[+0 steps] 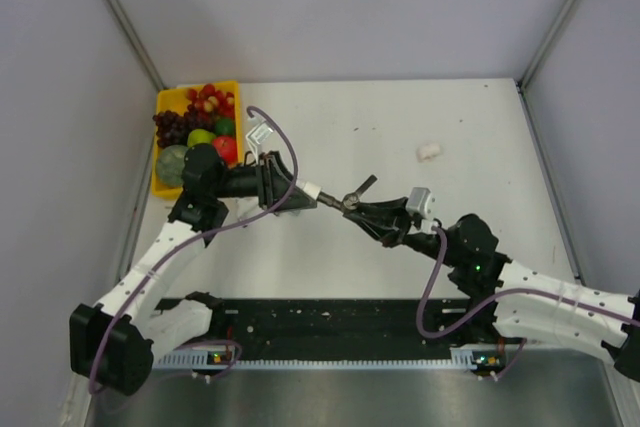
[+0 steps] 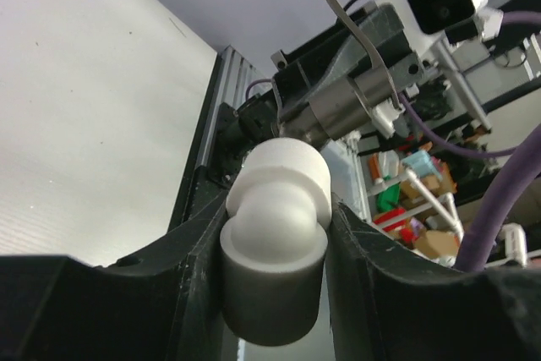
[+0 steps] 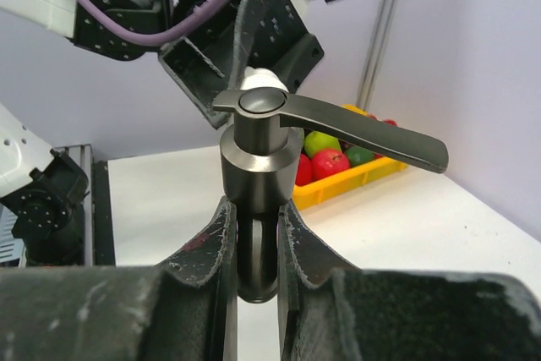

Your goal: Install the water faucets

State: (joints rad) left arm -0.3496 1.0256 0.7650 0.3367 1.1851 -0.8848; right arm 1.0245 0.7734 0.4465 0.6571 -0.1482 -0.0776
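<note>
Above the white table (image 1: 500,127), the left claw (image 1: 300,193) is pinching a white plastic elbow fitting (image 2: 275,234) and the right claw (image 1: 370,214) a dark grey metal lever tap (image 3: 258,166), lying end to end, maybe touching.

I've open table (image 1: 400,107) on the far side, small white fitting (image 1: 428,152) lying right, yellow fruit tray (image 1: 165,97) blocking far left.

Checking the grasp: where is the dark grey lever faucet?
The faucet is mid-table in the top view, clamped in the right pincer, just right of the white fitting held by the left pincer.
</note>
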